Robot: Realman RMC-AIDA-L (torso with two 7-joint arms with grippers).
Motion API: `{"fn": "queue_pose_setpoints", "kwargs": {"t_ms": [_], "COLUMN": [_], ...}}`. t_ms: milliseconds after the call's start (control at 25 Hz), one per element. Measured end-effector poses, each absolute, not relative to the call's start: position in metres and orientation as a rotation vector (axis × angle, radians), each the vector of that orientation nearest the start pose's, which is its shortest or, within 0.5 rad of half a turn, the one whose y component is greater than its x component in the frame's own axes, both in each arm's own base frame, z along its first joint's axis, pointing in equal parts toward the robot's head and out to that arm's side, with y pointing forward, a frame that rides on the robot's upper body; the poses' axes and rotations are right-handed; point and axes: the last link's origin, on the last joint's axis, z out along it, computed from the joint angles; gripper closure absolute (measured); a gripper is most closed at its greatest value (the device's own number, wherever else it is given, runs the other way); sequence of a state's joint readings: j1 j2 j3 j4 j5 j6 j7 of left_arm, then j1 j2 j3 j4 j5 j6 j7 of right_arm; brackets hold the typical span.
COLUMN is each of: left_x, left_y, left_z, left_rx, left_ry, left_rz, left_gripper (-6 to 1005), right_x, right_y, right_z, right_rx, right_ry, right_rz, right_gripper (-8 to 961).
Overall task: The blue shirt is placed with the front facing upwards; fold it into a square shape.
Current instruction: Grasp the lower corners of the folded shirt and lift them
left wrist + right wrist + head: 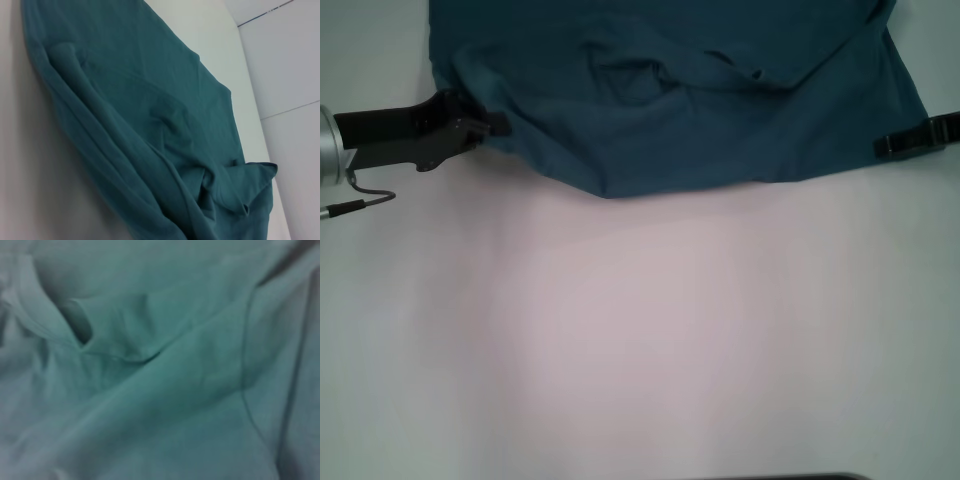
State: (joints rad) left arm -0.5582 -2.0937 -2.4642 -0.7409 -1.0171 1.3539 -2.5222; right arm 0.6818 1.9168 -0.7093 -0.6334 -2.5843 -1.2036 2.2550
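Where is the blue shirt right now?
The blue shirt lies rumpled at the table's far edge in the head view, between the left gripper and right gripper.

Blue shirt (pixel 720 110): soft matt cotton-like cloth, plain surface, creased and rumpled in folds next to the left end effector (pixel 492 122); hems stitched. Left end effector: black matt plastic-looking housing, with a brushed silver metal arm section behind it and a thin grey cable below. Right end effector (pixel 882 146): black, slightly glossy plastic look, at the shirt's other edge. Desk (pixel 640 330): smooth, matt white surface under both end effectors.
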Motion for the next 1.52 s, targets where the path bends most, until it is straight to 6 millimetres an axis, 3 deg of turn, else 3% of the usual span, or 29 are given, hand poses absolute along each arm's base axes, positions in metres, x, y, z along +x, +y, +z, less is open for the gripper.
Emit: {"fn": "queue_pose_setpoints", "kwargs": {"t_ms": [280,720,920,1360,1520], "left_x": [-0.275,-0.273,-0.273,-0.274,-0.274], "left_y": [0.361,0.362,0.362,0.362,0.362], "left_z": [0.007,0.007,0.007,0.008,0.008], "left_rx": [-2.024,-2.027,-2.026,-2.025,-2.029], "left_ry": [-1.996,-1.989,-1.99,-1.995,-1.997], "left_rz": [-0.714,-0.715,-0.716,-0.714,-0.713], "left_gripper": [991,991,991,991,991], "right_x": [0.326,0.329,0.332,0.335,0.334], "right_y": [0.391,0.393,0.392,0.389,0.39], "right_z": [0.056,0.066,0.069,0.074,0.076], "right_rx": [-2.202,-2.132,-2.118,-2.11,-2.113], "right_ry": [1.451,1.512,1.522,1.535,1.535], "right_rz": [-0.052,-0.011,-0.022,-0.03,-0.025], "right_gripper": [132,159,396,636,830]}}
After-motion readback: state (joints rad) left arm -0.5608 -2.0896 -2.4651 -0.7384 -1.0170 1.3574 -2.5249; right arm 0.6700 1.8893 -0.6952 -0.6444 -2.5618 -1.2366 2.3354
